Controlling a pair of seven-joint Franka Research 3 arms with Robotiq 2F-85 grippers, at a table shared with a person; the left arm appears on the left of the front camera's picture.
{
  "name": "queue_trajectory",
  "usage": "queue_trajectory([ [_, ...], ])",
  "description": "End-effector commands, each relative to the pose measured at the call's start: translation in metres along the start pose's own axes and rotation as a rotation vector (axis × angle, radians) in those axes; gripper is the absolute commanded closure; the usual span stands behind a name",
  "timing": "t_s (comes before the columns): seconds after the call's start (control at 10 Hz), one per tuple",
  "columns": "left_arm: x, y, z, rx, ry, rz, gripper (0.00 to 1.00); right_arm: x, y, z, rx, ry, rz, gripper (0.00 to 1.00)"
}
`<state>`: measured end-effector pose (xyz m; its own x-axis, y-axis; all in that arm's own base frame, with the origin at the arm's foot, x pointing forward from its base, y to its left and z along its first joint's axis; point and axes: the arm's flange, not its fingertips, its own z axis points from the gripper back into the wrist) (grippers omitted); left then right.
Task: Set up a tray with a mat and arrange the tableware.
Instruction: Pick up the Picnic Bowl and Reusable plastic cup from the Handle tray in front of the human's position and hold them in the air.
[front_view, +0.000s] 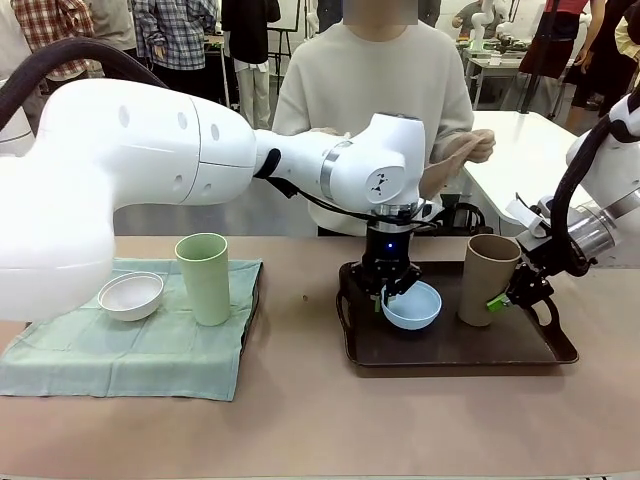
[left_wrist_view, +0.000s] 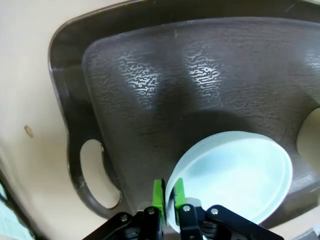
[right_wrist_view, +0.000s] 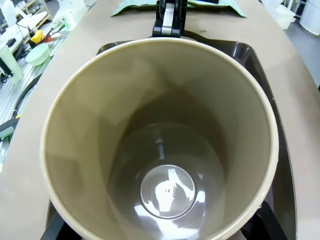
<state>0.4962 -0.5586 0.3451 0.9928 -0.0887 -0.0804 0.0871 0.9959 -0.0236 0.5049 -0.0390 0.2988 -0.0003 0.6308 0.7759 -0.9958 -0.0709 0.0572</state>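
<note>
The left arm (front_view: 150, 150) is big, white and round, with small round dents (front_view: 185, 125) in its shell, a shiny silver ring (front_view: 335, 170) and a tiny black mark (front_view: 380, 185). A thick dark hose (front_view: 60, 55) runs over it. A blue light (front_view: 388, 243) glows above the black left gripper (left_wrist_view: 169, 194), which has bright green pads (left_wrist_view: 158, 192). The right arm (front_view: 612, 150) is white too, with a black cable (front_view: 572, 185). The right gripper (front_view: 503, 297) is black. The person wears a cream sweater (front_view: 370, 90).

Blue bowl (front_view: 412, 306), tan cup (front_view: 486, 280) on tray (front_view: 450, 352)
</note>
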Motion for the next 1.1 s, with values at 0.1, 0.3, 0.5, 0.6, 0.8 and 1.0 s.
queue_trajectory([
  [0.1,-0.004,0.007,0.002,0.007,0.015,-0.008,1.0,0.002,0.002,0.001,-0.021,-0.019,0.002,1.0],
  [0.3,-0.014,0.01,0.028,0.022,0.013,0.002,1.0,0.041,0.033,0.034,-0.028,-0.012,0.05,1.0],
  [0.5,-0.033,0.015,0.075,-0.005,-0.06,0.012,1.0,0.085,0.067,0.075,-0.082,0.007,0.094,1.0],
  [0.6,-0.049,0.016,0.102,-0.018,-0.113,0.013,1.0,0.106,0.086,0.091,-0.109,0.031,0.121,1.0],
  [0.8,-0.08,0.012,0.151,-0.021,-0.217,0.022,1.0,0.143,0.122,0.117,-0.147,0.059,0.171,1.0],
  [1.0,-0.105,0.007,0.19,-0.012,-0.298,0.036,1.0,0.17,0.144,0.124,-0.165,0.075,0.2,1.0],
])
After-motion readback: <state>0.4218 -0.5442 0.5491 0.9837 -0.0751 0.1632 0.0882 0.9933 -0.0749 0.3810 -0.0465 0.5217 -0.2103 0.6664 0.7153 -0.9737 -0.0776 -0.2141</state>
